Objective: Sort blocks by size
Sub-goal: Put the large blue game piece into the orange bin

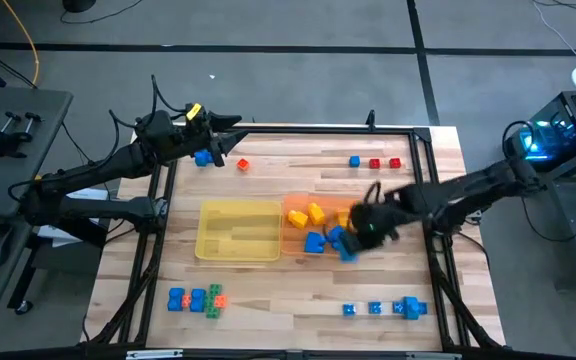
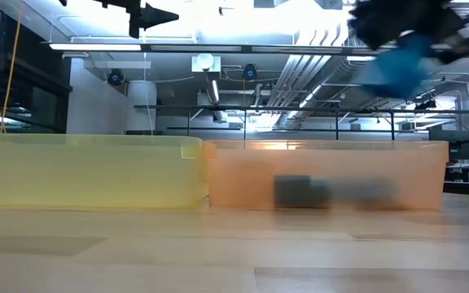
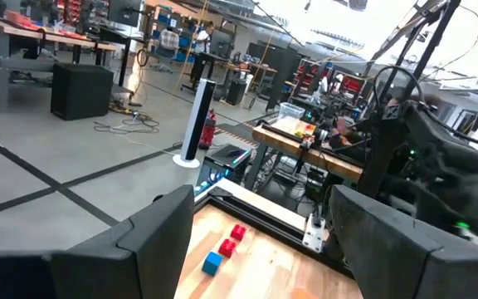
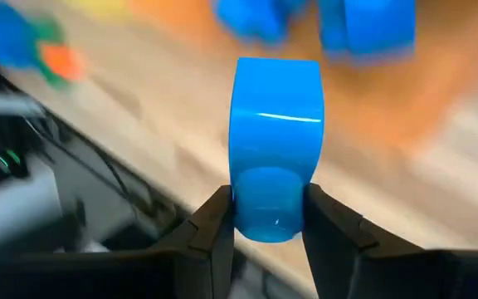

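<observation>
Our right gripper (image 4: 268, 218) is clamped on a large blue block (image 4: 275, 149), held above the orange tray (image 1: 298, 205), where yellow and blue blocks already lie. We should centre over the tray before releasing, so it drops inside. Our left gripper (image 1: 230, 137), fingers apart, waits at the table's far-left corner.

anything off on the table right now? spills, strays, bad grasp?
Nothing spilled or damaged. Loose blocks, like the blue one, lie on the bare table, and the yellow tray looks empty. The right end effector, over the orange tray, holds a blue block squarely. The left end effector is open at the far edge.
</observation>
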{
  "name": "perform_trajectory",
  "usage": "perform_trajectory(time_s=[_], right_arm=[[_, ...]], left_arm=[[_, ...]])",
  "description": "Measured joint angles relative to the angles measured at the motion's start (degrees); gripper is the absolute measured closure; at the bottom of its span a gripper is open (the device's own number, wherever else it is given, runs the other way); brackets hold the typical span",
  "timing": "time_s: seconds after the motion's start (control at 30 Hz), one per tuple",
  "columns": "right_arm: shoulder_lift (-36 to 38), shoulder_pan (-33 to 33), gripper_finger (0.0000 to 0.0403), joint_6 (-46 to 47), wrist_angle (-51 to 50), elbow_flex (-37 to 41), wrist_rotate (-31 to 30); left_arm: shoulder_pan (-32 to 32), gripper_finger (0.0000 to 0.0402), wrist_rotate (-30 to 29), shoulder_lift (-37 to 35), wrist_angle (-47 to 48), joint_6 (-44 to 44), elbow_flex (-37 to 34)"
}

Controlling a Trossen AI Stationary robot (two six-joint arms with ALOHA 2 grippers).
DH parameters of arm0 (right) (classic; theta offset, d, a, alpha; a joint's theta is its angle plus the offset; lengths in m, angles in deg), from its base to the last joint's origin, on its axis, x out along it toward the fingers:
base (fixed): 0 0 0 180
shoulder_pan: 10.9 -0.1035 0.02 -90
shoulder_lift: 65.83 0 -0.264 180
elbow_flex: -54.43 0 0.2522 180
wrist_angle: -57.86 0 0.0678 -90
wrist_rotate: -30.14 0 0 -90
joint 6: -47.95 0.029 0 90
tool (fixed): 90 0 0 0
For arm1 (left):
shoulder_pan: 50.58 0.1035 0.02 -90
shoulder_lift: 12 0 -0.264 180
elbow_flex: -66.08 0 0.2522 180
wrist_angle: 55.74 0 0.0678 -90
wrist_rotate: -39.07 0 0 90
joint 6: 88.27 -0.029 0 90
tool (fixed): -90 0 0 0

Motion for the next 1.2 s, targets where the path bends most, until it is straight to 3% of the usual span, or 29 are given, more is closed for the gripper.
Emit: perform_trajectory(time_s=[0.13,0.37,0.53,0.7,0.8,0.93,1.03,1.2], right_arm=[[-1.1,5.9,0.0278,-8.4,2.1,0.0,-2.0],[-2.0,10.0,0.0155,-15.4,1.7,0.0,0.9],[-1.8,12.2,0.011,-18.9,3.0,0.0,1.0],[-1.8,15.7,0.0104,-24.3,4.2,0.0,0.6],[-1.8,19.1,0.0104,-27.5,4.3,0.0,-0.3],[-1.8,24.7,0.0103,-32.8,4.3,0.0,0.9],[-1.8,28.8,0.0103,-36.2,4.4,0.0,2.3],[-1.8,35.0,0.0103,-42.0,5.1,0.0,4.8]], left_arm=[[0.0,0.0133,0.0,0.0,0.0,0.3,0.0],[0.0,0.0133,0.0,0.0,0.0,1.5,0.0],[0.0,0.0133,0.5,0.0,0.9,2.1,0.0],[-2.3,0.0133,13.7,-0.9,9.4,10.9,0.0],[-9.0,0.0133,16.5,-0.9,19.1,17.7,0.0],[-23.3,0.0133,11.6,-0.7,34.9,29.2,0.0],[-35.2,0.0133,5.6,-0.3,45.0,46.2,0.0],[-55.1,0.0133,-2.0,3.8,54.0,81.7,0.0]])
